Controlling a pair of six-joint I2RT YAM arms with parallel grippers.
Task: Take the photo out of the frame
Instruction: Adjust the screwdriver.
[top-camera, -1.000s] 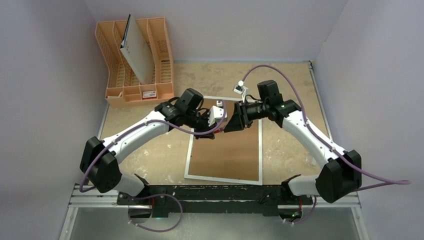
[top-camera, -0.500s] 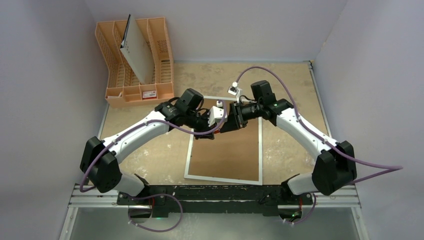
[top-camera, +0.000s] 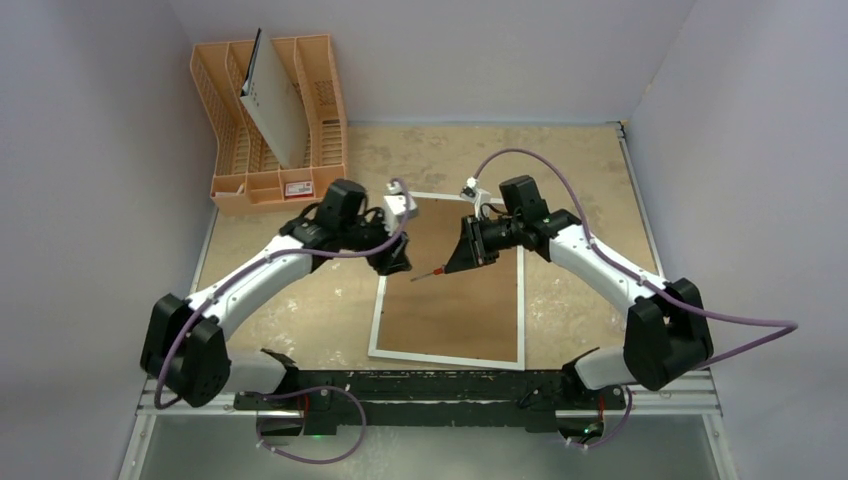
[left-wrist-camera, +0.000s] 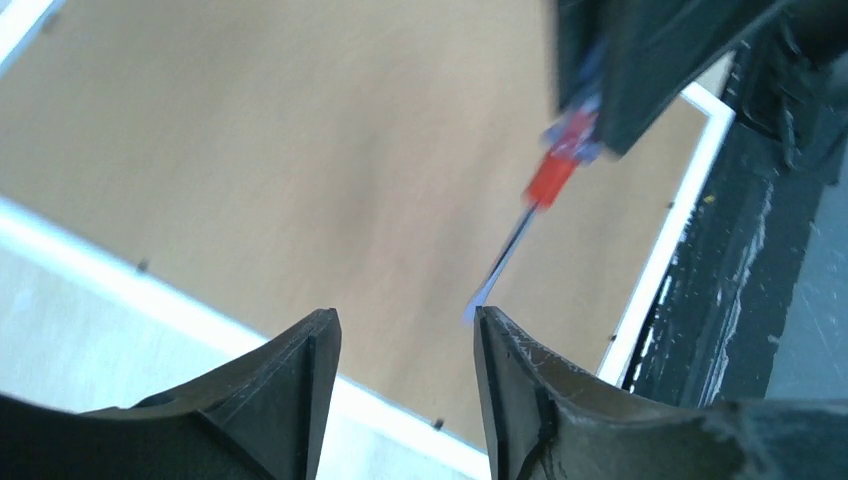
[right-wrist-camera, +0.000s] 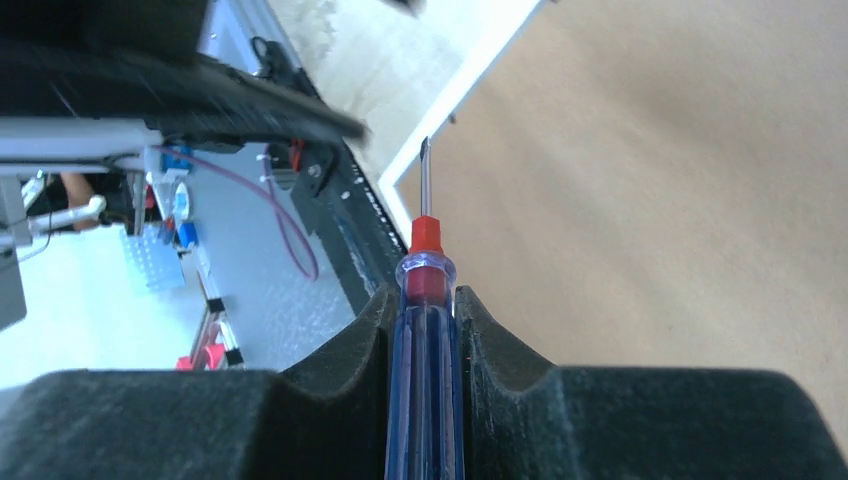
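Observation:
The frame (top-camera: 455, 310) lies face down on the table, its brown back up inside a narrow white border; it also shows in both wrist views (left-wrist-camera: 250, 150) (right-wrist-camera: 650, 200). The photo is hidden under that back. My right gripper (top-camera: 462, 258) hovers over the frame's far half, shut (right-wrist-camera: 425, 300) on the blue handle of a screwdriver (right-wrist-camera: 425, 400). Its red collar and thin shaft (top-camera: 430, 273) point left and down toward the frame's left border. My left gripper (top-camera: 397, 262) stands open (left-wrist-camera: 405, 330) and empty above that left border, just left of the screwdriver (left-wrist-camera: 550, 180) tip.
An orange plastic rack (top-camera: 270, 170) stands at the back left with a grey-white board (top-camera: 272, 105) leaning in it. The dark rail of the arm bases (top-camera: 430, 385) runs along the near edge. Walls close in on the left, right and back.
The grippers met over the frame's far end. My left gripper has opened and drawn back to the left, while the right has shut on the screwdriver and keeps it.

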